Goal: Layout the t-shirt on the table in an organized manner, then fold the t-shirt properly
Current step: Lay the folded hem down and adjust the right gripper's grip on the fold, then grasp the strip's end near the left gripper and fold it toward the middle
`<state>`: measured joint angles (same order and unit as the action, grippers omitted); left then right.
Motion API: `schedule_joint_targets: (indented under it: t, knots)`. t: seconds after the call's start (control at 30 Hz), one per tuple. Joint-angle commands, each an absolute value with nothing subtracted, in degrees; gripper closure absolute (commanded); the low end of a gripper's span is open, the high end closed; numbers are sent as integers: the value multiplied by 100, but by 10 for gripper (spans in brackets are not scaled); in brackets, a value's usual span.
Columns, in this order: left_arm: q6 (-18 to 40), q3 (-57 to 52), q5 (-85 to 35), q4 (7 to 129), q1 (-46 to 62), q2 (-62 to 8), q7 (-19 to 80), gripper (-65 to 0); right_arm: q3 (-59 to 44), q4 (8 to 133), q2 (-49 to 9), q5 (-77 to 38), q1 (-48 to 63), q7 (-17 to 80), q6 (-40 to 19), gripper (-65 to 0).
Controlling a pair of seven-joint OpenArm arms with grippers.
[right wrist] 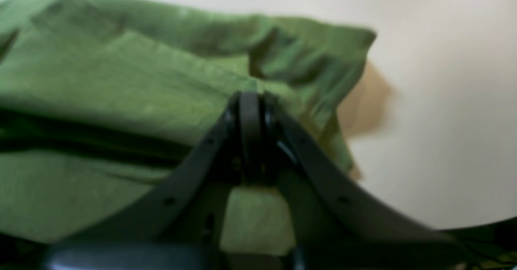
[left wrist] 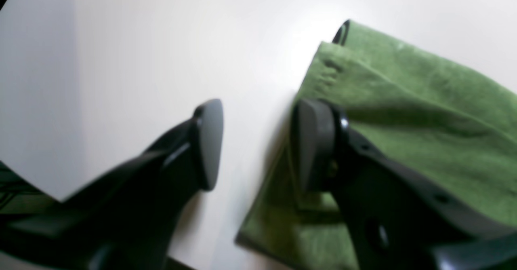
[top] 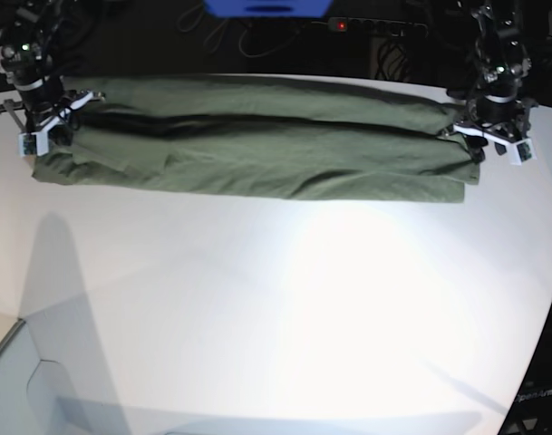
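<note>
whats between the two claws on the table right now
Only the t-shirt, stretched in a long folded band from the right claw to the left claw across the table, seen in the base view.

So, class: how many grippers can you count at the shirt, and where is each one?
2. The left gripper is at the t-shirt's right end in the base view; the right gripper is at its left end.

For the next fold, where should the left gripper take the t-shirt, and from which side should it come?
Probably at the end corner of the t-shirt, beside the open left gripper. Come from the bare table beyond that end, with one finger slid under the edge. The cloth lies there as a flat folded strip with a clear edge. The right gripper is shut on the t-shirt at the other end.
</note>
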<state>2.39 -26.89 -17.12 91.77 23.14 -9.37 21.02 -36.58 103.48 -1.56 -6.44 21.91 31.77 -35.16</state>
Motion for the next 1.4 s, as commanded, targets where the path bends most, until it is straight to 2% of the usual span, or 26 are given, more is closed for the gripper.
schedule_joint_targets:
  t: [0.0,0.1,0.27,0.33,0.8,1.13,1.2,1.23,1.3,1.37]
  knots:
    - [233,-2730,-1719,9279,2308,-998,1982,-290,-3662,10369,-180,-716,2185,3046,-3521,0]
    - [233,-2730,-1719,9279,2308,-998,1982,-318,-3653,10132,-171,-716,2114,3046,-3521,0]
    - [233,-2712,-1719,9393,2316,-980,1982,-518,-3653,9930,-198,-716,2062,3046,-3521,0]
    - [233,-2721,-1719,9516,2325,-892,1982,-555,-3653,9938,-198,-716,2070,3046,-3521,0]
    - [233,-2659,-1710,9253,2026,-664,1991,-557,-3653,9938,-189,-708,2053,3046,-3521,0]
    - [242,-2062,-1684,8576,2009,-743,1982,-556,-3653,9947,-198,-708,2053,3046,-3521,0]
    - [242,-1912,-1701,8505,2009,-875,1974,-535,-3653,9947,-198,-708,2053,3046,-3521,0]
    - [242,-1824,-1710,8505,2009,-945,1982,-501,-3653,9956,-207,-708,2053,3046,-3521,0]
    - [242,-1710,-1710,8505,2018,-1033,1982,-391,-3653,9947,-207,-708,2053,3046,-3521,0]
    - [242,-1710,-1710,8505,2018,-1042,1982,-233,-3653,9947,-207,-708,2053,3046,-3521,0]
